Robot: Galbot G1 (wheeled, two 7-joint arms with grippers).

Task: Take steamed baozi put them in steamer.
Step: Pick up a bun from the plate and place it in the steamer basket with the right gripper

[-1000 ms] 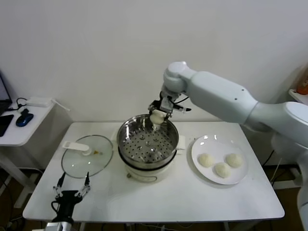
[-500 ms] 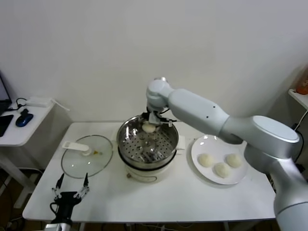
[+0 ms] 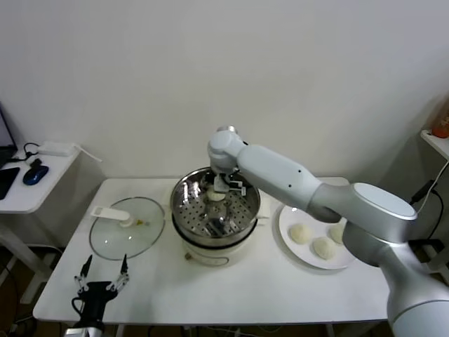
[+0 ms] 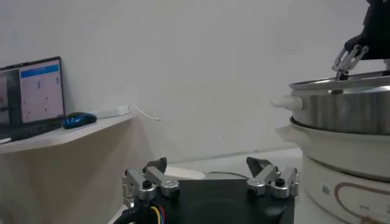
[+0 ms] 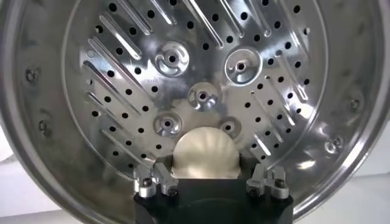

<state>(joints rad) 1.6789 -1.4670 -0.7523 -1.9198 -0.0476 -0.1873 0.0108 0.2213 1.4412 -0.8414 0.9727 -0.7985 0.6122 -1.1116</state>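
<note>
One baozi point(image 5: 203, 152) now sits on the perforated tray inside the steamer point(image 3: 184, 200), toward its far side. A second ago it hung clamped in the right tool point(image 3: 217, 187) above the pot's far rim. Since then the arm has swung in and lowered into the pot. In the right wrist view the fingers point(image 5: 149, 181) still bear on either side of the bun, so the tool has not yet released it, and the bun seems to rest on the tray still in its grip. Letting go would make the first delivery done. Three baozi point(image 3: 322, 246) remain on the white plate point(image 3: 295, 210) near the worktop's right edge. The left tool point(image 3: 102, 282) idles with fingers spread off the worktop's front-left corner.
</note>
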